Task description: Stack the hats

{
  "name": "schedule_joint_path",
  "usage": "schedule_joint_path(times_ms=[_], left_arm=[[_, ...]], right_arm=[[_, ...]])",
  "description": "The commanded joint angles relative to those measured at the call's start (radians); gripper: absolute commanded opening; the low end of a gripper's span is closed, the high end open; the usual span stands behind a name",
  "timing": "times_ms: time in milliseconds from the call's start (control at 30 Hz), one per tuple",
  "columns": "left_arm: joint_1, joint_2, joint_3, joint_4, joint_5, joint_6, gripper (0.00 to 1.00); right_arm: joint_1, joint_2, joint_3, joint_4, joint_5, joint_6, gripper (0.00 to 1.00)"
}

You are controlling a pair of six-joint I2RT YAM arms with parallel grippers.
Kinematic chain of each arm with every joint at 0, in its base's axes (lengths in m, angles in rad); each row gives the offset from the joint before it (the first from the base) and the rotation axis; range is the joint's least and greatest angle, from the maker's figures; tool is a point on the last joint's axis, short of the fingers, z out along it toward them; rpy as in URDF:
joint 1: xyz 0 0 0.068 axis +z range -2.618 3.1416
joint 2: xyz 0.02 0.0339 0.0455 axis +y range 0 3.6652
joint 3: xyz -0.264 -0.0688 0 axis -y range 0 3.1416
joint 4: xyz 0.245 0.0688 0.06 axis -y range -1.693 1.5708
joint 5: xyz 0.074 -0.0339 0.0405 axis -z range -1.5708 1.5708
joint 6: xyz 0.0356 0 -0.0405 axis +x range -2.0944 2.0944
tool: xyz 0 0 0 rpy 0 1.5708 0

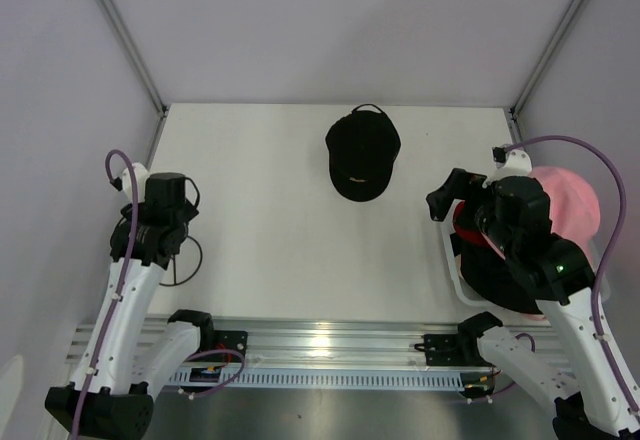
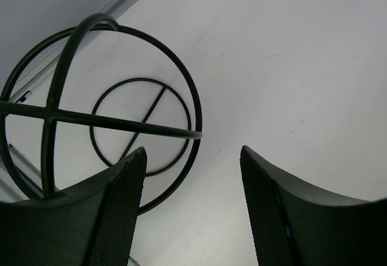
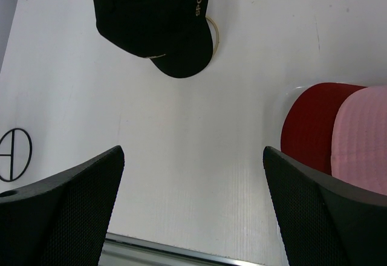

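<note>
Top external view first: a black cap (image 1: 362, 155) sits flat on the white counter (image 1: 260, 190) toward the back, pretty much in the middle and all alone. Over on the right there's a white mesh basket (image 1: 450, 265) with a red cap (image 1: 468, 232), a pink hat (image 1: 572, 200) and another dark hat (image 1: 495, 282) piled in it, partly hidden under the right arm. The right claw (image 1: 447, 198) hangs just left of the basket, touching nothing, and the left claw (image 1: 165, 205) is way off on the left next to a black wire stand (image 1: 182, 260); from up here nobody could tell how far either one is spread. Left wrist view: the left claw's fingers (image 2: 121, 211) are spread partway with only bare counter between them, and the wire stand fills the left side. Right wrist view: the right claw is gaping wide, gripping nothing. The black cap is up ahead, well apart from it, with "SPORT" stitched on it. The red cap and pink hat sit side by side at the right edge, pink one farther right.
</note>
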Motion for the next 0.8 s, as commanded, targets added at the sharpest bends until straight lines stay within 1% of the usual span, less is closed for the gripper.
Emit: schedule_joint_path(times_ms=[0, 100, 200, 233, 333, 433, 467, 567, 633, 667, 767], left_arm=[[0.011, -0.049, -0.014, 0.095, 0.024, 0.070, 0.68], [0.011, -0.028, -0.006, 0.127, -0.059, 0.058, 0.71], [0.028, 0.043, 0.035, 0.128, -0.063, 0.045, 0.71], [0.031, 0.078, 0.043, 0.130, -0.063, 0.042, 0.71], [0.034, 0.121, 0.064, 0.125, -0.067, 0.039, 0.65], [0.051, 0.135, 0.066, 0.125, -0.037, 0.035, 0.44], [0.053, 0.123, 0.060, 0.128, -0.026, 0.033, 0.32], [0.053, 0.072, 0.034, 0.171, 0.032, 0.062, 0.17], [0.053, 0.051, 0.021, 0.200, 0.052, 0.087, 0.10], [0.053, 0.040, 0.014, 0.205, 0.062, 0.093, 0.01], [0.054, 0.040, 0.017, 0.204, 0.098, 0.119, 0.01]], right_arm=[[-0.003, 0.017, -0.011, 0.049, -0.015, -0.004, 0.99], [-0.003, 0.020, -0.022, 0.068, -0.024, -0.003, 0.99], [-0.003, 0.020, -0.034, 0.098, -0.038, -0.004, 1.00], [-0.003, 0.023, -0.040, 0.105, -0.043, -0.004, 0.99], [-0.001, 0.028, -0.043, 0.120, -0.040, -0.004, 0.99], [-0.004, 0.031, -0.040, 0.115, 0.003, -0.006, 1.00], [-0.004, 0.037, -0.035, 0.105, 0.058, -0.007, 0.99], [-0.020, 0.063, -0.007, 0.071, 0.173, -0.027, 1.00], [-0.040, 0.080, 0.023, 0.051, 0.203, -0.047, 0.99], [-0.046, 0.091, 0.052, 0.036, 0.215, -0.053, 1.00], [-0.066, 0.089, 0.086, 0.026, 0.236, -0.073, 1.00]])
